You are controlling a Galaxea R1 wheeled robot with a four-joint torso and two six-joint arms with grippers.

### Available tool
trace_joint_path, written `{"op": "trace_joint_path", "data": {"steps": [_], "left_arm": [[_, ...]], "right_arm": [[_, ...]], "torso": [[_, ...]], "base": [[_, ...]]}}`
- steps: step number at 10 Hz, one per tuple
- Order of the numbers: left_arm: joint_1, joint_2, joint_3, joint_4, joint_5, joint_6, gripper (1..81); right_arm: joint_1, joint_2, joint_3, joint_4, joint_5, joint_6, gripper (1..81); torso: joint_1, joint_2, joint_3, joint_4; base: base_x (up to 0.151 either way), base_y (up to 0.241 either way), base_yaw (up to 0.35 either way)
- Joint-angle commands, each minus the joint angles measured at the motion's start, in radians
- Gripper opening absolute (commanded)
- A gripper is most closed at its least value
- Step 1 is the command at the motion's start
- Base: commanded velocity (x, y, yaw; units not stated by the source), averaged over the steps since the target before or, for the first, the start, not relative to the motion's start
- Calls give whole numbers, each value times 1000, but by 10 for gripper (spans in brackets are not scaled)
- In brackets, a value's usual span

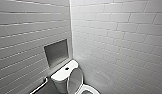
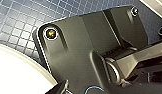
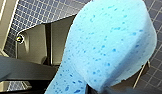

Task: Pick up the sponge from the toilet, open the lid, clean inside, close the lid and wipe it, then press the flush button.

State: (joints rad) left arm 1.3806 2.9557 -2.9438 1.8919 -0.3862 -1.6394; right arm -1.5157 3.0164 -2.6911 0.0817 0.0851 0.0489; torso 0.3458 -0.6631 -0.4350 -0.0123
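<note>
The white toilet [image 1: 64,74] stands in the corner of the tiled room, low in the head view. Its lid [image 1: 75,80] is raised and leans back against the tank, leaving the bowl's rim [image 1: 90,89] exposed. A dark flush button [image 1: 67,68] sits on the tank top. In the right wrist view the bright blue sponge [image 3: 109,47] looms large, with my right gripper [image 3: 97,89] shut on its lower end. The left wrist view looks down past a white curved rim [image 2: 17,72] of the toilet onto the floor, with nothing held there.
White tiled walls close in on both sides and meet behind the toilet. A recessed niche [image 1: 56,52] is set into the left wall, with a metal rail [image 1: 40,86] below it. Dark blue small-tiled floor [image 2: 17,20] lies under both wrists.
</note>
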Motion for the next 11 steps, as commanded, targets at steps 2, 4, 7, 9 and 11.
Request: {"op": "trace_joint_path", "data": {"steps": [2,4,7,9,11], "left_arm": [[-19,-1,-11,-4,47,-4,811],[15,-15,-9,-7,35,-59,811],[81,0,-9,-394,162,97,811],[99,51,-12,-591,281,391,811],[97,115,-8,-867,443,737,811]], "right_arm": [[38,-3,2,9,-59,-3,10],[39,-3,5,6,-59,-3,10],[44,-2,7,4,-59,-1,10],[44,2,7,4,-61,-1,10],[39,5,2,6,-59,0,10]], "torso": [[-8,8,10,0],[-15,19,21,0],[-16,19,19,0],[-16,19,20,0],[-16,19,20,0]], "base": [[0,0,0],[0,0,0],[0,0,0],[0,0,0],[0,0,0]]}}
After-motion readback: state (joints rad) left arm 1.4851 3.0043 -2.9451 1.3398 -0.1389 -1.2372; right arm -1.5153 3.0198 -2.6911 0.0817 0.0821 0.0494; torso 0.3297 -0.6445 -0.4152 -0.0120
